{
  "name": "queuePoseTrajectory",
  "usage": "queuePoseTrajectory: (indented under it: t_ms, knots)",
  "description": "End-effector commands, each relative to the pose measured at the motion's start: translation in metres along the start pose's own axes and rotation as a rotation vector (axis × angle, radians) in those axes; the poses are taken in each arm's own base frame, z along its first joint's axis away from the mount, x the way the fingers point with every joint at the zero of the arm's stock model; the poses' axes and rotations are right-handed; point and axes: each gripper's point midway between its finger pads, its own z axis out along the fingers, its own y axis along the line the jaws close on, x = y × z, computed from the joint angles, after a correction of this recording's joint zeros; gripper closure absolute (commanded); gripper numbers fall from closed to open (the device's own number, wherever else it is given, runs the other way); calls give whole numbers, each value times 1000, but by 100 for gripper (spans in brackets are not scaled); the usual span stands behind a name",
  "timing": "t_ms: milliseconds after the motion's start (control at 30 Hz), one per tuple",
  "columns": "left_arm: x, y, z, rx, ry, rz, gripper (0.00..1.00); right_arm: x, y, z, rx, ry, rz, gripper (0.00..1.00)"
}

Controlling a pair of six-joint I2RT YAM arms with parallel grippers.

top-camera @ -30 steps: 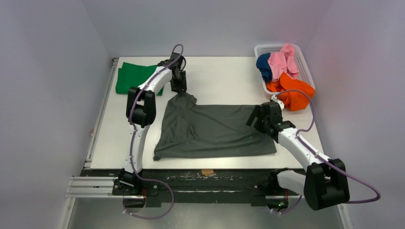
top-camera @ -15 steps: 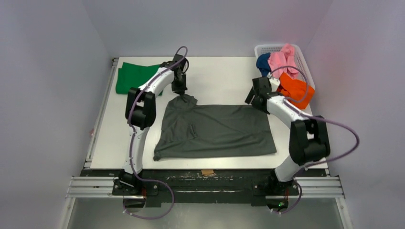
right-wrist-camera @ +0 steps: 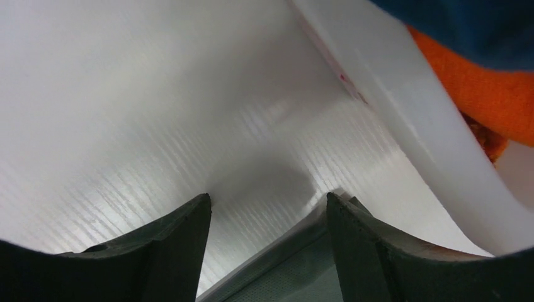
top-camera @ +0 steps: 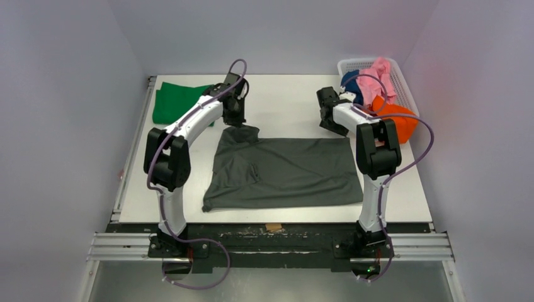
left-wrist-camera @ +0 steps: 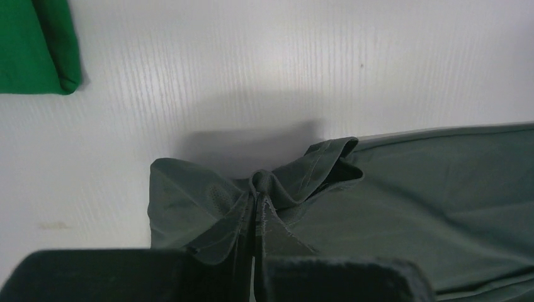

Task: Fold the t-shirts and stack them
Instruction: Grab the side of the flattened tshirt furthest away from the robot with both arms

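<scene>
Pinching the far left corner of the grey shirt, the left gripper has its jaws closed on a bunched ridge of cloth. The rest of that shirt lies spread across the middle of the table, with one sleeve folded in on its left side and the near hem close to the table's near edge. The right gripper hangs just over the shirt's far right corner, jaws open with nothing between them. Its wrist view shows the hem edge directly below the gap. Just right of it stands the basket, whose white wall fills the upper right of that same view. Inside lie the navy shirt, the pink shirt and the orange shirt, which spills over the near rim. The green shirt lies folded at the far left corner of the table, near the left gripper but apart from the grey one.
</scene>
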Motion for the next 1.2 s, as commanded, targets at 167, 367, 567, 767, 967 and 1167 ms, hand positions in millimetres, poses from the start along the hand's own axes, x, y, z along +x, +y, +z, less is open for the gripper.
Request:
queuePoseTrajectory:
  t_ms: [167,367,567,767,967,1167]
  knots:
    - [2,-8,-29,-2,-85,-5,100,7,-37,-7,138,13,-25,36]
    - [5,-10,-32,0,-90,-6,100,6,-43,-11,154,16,-40,37]
    - [8,-9,-34,-7,-89,-5,100,17,-52,-16,181,44,-49,38]
    - [12,-8,-40,3,-99,-9,100,19,-50,-15,159,28,-15,55]
    - [18,-9,-46,30,-108,-10,100,1,-34,-10,119,-34,21,83]
    - [27,-10,-51,52,-107,-12,100,-5,-33,-16,89,-55,26,100]
